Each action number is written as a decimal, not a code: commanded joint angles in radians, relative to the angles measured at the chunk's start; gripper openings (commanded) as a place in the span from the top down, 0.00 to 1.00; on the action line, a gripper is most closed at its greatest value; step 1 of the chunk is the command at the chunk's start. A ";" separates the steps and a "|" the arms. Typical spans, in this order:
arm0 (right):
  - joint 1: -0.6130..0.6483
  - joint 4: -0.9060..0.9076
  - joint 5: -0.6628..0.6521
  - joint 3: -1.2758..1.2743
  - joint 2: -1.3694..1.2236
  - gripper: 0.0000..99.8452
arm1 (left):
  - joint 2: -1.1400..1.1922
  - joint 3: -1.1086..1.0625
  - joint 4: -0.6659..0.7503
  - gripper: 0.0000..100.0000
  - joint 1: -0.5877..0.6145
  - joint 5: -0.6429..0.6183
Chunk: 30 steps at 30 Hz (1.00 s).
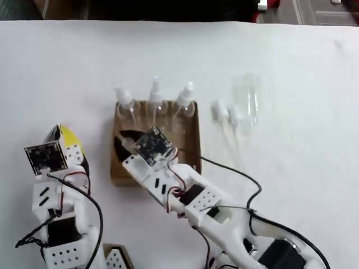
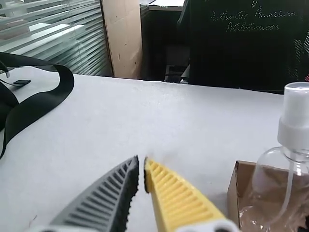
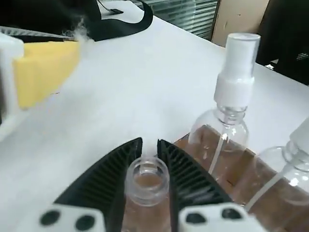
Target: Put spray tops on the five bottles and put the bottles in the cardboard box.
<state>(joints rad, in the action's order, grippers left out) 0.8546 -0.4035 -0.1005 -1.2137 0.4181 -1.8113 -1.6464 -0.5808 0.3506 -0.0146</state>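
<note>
My right gripper (image 3: 149,142) has its black fingers shut on the neck of a clear bottle (image 3: 147,181) with no top. It holds the bottle over the near left part of the cardboard box (image 1: 192,147). Three bottles with white spray tops (image 1: 155,100) stand along the box's far wall; the right wrist view shows two of them (image 3: 232,92). My left gripper (image 2: 141,166), grey and yellow, is shut on nothing and hangs left of the box (image 2: 241,193), also seen from above (image 1: 63,135). One capped bottle (image 2: 292,145) shows beside it.
Two loose spray tops (image 1: 225,115) lie on the white table right of the box, with a clear bottle (image 1: 247,101) on its side just behind them. A black strap (image 2: 34,101) lies on the table farther off. The far table edge runs along the back.
</note>
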 commanded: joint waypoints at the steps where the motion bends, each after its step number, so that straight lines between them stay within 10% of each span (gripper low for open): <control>1: 0.007 -0.030 0.009 0.071 -0.016 0.98 | -0.002 0.005 0.029 0.98 0.015 0.009; 30: 0.035 -0.136 0.002 0.052 -0.084 0.82 | -0.002 0.005 0.029 0.98 0.012 0.009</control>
<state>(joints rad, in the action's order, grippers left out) 0.8823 -0.5201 -0.1005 -1.1891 0.3107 -1.8113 -1.6464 -0.5808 0.3506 -0.0146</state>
